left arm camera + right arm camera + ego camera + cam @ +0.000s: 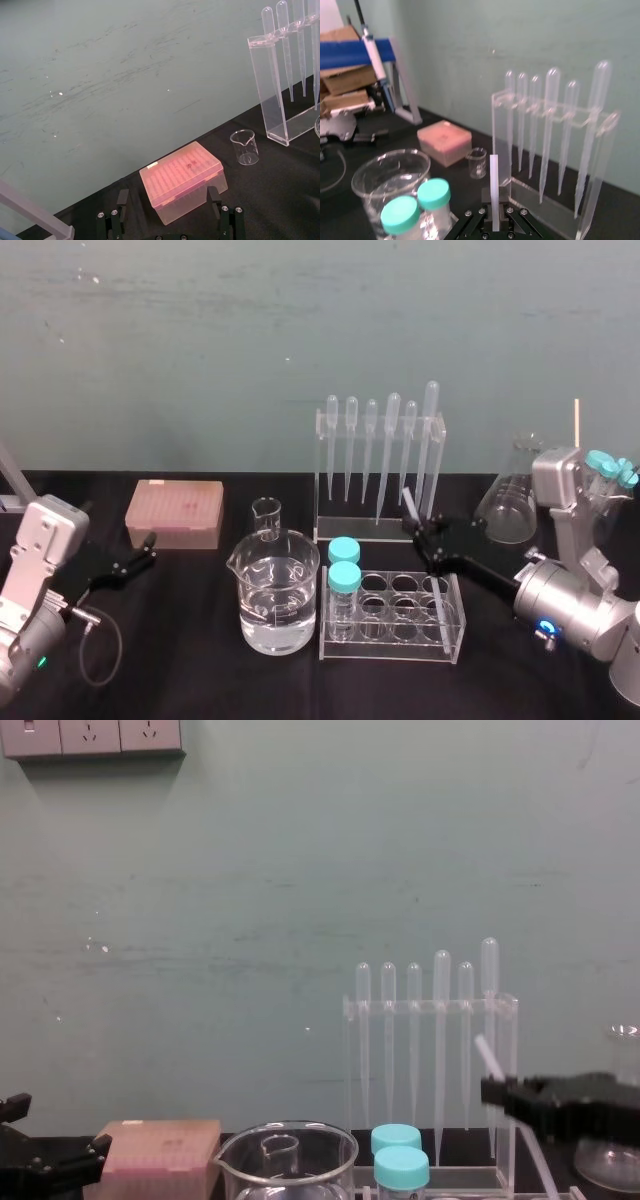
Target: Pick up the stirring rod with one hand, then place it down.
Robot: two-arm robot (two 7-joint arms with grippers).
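The stirring rod is a thin translucent white stick, tilted, with its lower part reaching down into the right end of the clear tube rack. My right gripper is shut on the rod's upper part. The right wrist view shows the rod rising from between the black fingers. In the chest view the rod sticks up from the right gripper, in front of the pipette stand. My left gripper is parked at the left beside the pink box, with its fingers wide open and nothing between them.
A large beaker of water and a small beaker stand left of the rack. Two teal-capped tubes fill the rack's left end. Behind it is the pipette stand. A flask stands at the right, a pink tip box at the left.
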